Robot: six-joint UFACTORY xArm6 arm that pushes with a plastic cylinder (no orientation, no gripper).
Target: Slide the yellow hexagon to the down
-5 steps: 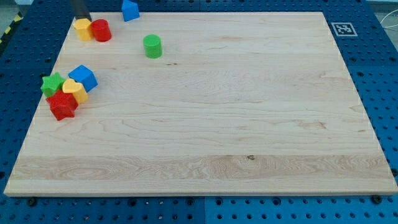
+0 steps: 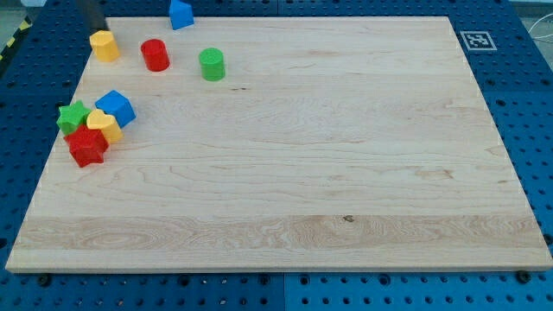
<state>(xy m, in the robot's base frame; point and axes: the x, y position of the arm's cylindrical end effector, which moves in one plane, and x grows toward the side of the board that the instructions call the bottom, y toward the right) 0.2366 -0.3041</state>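
In the camera view, the yellow hexagon (image 2: 104, 45) sits near the board's (image 2: 346, 155) top-left corner, and everything else is easiest placed from it. My tip (image 2: 97, 28) is just above the hexagon, at its upper-left edge, seemingly touching or almost touching it; only the rod's blurred lower stub shows at the top of the frame, so contact cannot be confirmed. It is a bare rod with nothing to open or close, so it grips nothing and can only shove. The red cylinder (image 2: 155, 54) stands apart to the hexagon's right, the green cylinder (image 2: 211, 64) farther right again, and a blue block (image 2: 181, 14) lies up and to the right at the board's top edge. Well below the hexagon sits a cluster: a blue cube (image 2: 116, 107), a green star (image 2: 73, 116), a yellow heart (image 2: 103, 126) and a red star (image 2: 86, 146), packed together. To do the step well, I judge the tip should centre on the hexagon's top face before driving straight toward the view's bottom, since an off-centre push from the upper left would likely skew it rightward toward the red cylinder. The push should end short of the cluster so the blue cube is not struck.
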